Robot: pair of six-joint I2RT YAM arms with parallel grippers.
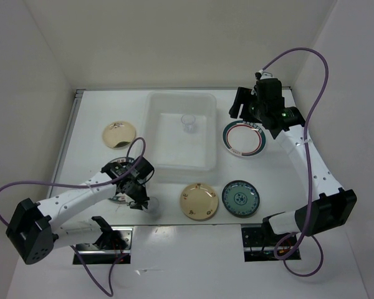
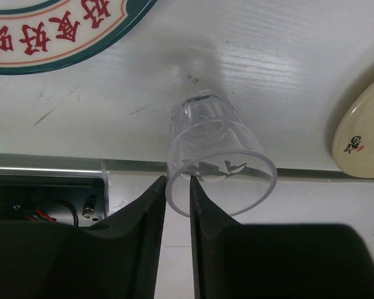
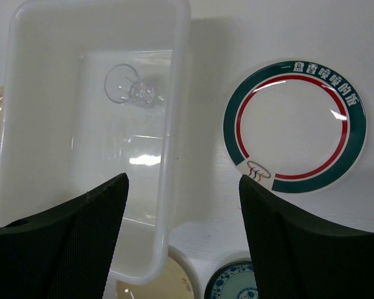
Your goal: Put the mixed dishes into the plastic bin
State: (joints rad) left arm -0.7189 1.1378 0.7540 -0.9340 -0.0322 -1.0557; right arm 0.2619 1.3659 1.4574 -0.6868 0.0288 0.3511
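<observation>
Far left: cream bowl on the counter, apart from the rest. Left end effector low near the front edge, clenched on the rim wall of a clear cup; cup seemingly upright on the counter, just beside a lettered plate. Centre: plastic bin, second cup already inside. In front of it, yellow plate and teal plate. Right: ringed plate beside the bin; right end effector above, released, empty. Step in hand, likely: picking up the cup. Next: lift clear, cross the near rim, let go over the bin floor.
</observation>
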